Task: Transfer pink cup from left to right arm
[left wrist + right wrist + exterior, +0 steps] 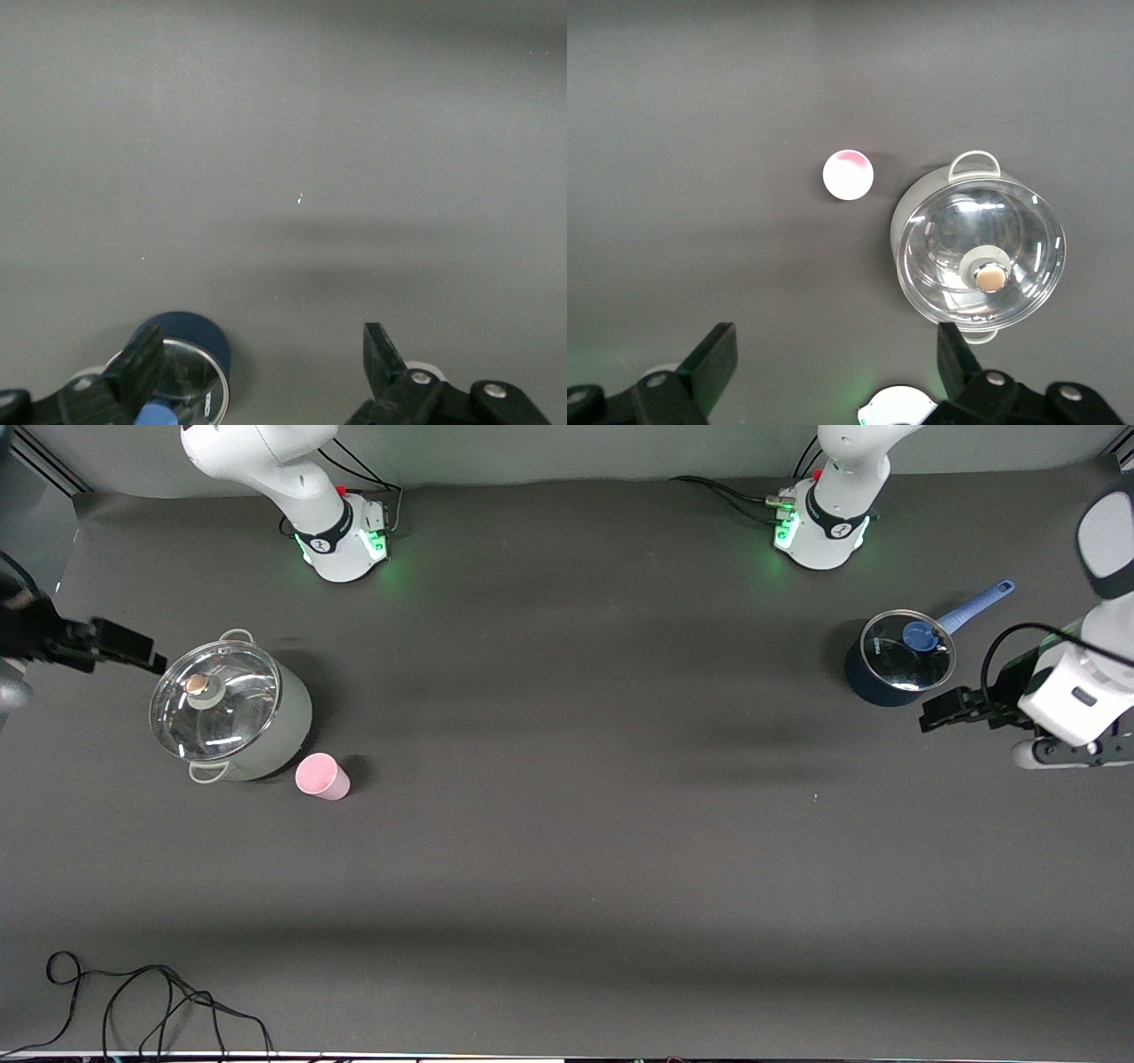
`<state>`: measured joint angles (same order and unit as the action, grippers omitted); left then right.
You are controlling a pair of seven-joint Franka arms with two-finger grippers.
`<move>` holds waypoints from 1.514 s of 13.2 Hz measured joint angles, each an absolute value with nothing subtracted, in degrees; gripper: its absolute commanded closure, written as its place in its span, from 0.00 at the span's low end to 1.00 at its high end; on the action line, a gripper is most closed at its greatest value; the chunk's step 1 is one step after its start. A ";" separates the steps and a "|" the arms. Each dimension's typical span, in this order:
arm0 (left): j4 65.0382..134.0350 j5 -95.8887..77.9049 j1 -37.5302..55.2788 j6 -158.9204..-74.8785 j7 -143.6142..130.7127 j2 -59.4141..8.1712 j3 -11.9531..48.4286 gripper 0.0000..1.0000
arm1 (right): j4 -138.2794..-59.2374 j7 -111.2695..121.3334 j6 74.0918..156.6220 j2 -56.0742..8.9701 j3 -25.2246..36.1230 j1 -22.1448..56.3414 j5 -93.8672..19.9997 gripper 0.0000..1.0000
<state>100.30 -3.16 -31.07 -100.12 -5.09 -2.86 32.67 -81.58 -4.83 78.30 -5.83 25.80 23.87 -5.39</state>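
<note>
- The left gripper [932,714] hangs over the table's left-arm end, beside the blue saucepan [895,657]; fingers spread wide, holding nothing.
- The right gripper [146,657], partly cut off at the frame edge, hovers beside the grey pot [232,707]; its fingers [713,354] are wide apart and empty.
- The pink cup [322,776] stands upright on the table [567,850], just beside the grey pot, nearer the front camera.

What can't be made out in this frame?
- Front view: right pincer fingertips dark against the table, arm cut by the edge.
- Pink cup: contents unseen; right wrist view shows its open mouth, so it is upright.
- Left wrist view: blue pot cut off by the edge.
</note>
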 measured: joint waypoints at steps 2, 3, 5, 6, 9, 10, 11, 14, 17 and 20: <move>99.54 -3.16 -30.99 -99.41 -5.90 -2.21 32.81 0.00 | -81.43 -4.83 78.51 -7.39 25.80 23.87 -5.39 0.00; 99.51 -3.16 -30.43 -99.41 -6.42 -2.00 32.54 0.00 | -81.29 -4.83 78.51 -7.51 25.80 23.86 -5.39 0.00; 99.50 -3.15 -24.06 -99.42 -7.06 -1.80 26.88 0.00 | -80.79 -4.83 78.44 -7.47 25.82 23.86 -5.39 0.00; 99.48 -3.14 -17.75 -99.43 -7.20 -1.71 20.54 0.00 | -80.67 -4.83 78.40 -7.45 25.83 23.86 -5.39 0.00; 99.30 -3.12 -0.26 -99.47 -7.21 -1.64 3.22 0.00 | -80.54 -4.83 77.92 -7.45 25.93 23.85 -5.39 0.00; 99.21 -3.12 2.96 -99.48 -7.21 -1.64 0.14 0.00 | -80.49 -4.83 77.80 -7.45 25.99 23.76 -5.39 0.00; 99.18 -3.11 4.39 -99.50 -7.21 -1.62 -1.26 0.00 | -80.43 -4.83 77.77 -7.45 25.92 23.40 -5.38 0.00; 99.15 -3.09 4.75 -99.51 -6.92 -1.59 -2.03 0.00 | -80.27 -4.83 77.59 -7.09 20.61 17.05 -5.38 0.00; 99.10 -2.37 4.74 -99.45 -4.68 -1.55 -2.35 0.00 | -80.78 -4.83 77.48 -5.53 10.87 7.41 -5.38 0.00; 98.30 1.97 4.90 -97.42 -3.82 -1.25 -2.36 0.00 | -83.34 -4.83 78.02 -3.06 3.84 0.72 -5.38 0.00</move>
